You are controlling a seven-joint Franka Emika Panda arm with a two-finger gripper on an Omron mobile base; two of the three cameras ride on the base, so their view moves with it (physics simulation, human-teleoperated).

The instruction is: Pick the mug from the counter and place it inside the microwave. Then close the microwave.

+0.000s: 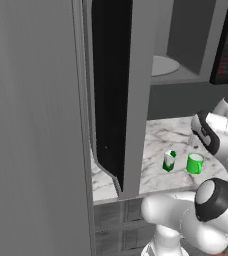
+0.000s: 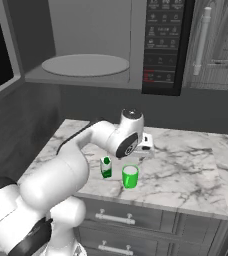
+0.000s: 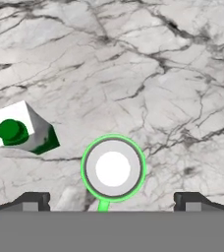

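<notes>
Left base view: a bright green rounded mug (image 1: 195,163) stands upright on the white marble desk (image 1: 158,140), near its front edge. Just beside it stands a small green-and-white carton (image 1: 169,161). The microwave's black glass door (image 1: 111,85) hangs open, edge-on and near the camera, with the white round plate (image 1: 162,65) partly seen behind it.

Right base view: the microwave (image 2: 106,45) gapes open above the desk, with the whole plate and the dark button panel (image 2: 163,42) showing. The white arm (image 2: 71,165) bends over the mug.

Hand view: looking straight down, the mug shows a green rim, pale inside and a short handle. The pincer (image 3: 111,202) stands wide, empty, its dark fingertips (image 3: 33,201) flanking the mug from above.
</notes>
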